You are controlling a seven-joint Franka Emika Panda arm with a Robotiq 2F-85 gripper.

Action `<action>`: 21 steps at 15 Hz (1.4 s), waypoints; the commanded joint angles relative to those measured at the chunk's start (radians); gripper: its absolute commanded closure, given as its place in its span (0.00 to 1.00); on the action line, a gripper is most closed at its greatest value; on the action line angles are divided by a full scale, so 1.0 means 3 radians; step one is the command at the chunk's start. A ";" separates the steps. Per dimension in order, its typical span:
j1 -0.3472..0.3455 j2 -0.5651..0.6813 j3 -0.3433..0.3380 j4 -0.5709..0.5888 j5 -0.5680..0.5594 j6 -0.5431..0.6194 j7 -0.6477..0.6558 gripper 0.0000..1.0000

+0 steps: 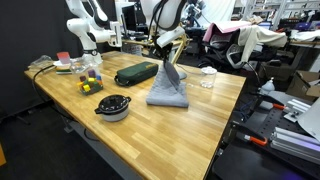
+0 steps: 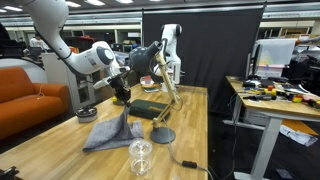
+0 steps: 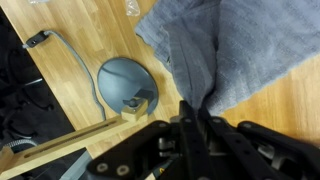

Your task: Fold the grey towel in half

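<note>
Currently, the fingers [image 3: 184, 122] are clenched on one edge of the grey towel [image 1: 170, 90], holding that part raised above the counter [image 1: 190, 130]. The rest of the cloth hangs down in a tent shape, with its lower edge resting on the counter. A dark green zip case [image 1: 135, 73] lies just beside it. A dark lidded pot [image 1: 113, 106] stands near.
</note>
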 commanded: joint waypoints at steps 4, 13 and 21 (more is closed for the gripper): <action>-0.0044 0.0381 0.0141 0.0432 -0.0001 -0.0481 -0.0017 0.98; -0.0016 0.0773 0.0151 0.0771 0.0048 -0.0534 0.0006 0.85; -0.0018 0.0811 0.0152 0.0839 0.0059 -0.0569 0.0005 0.67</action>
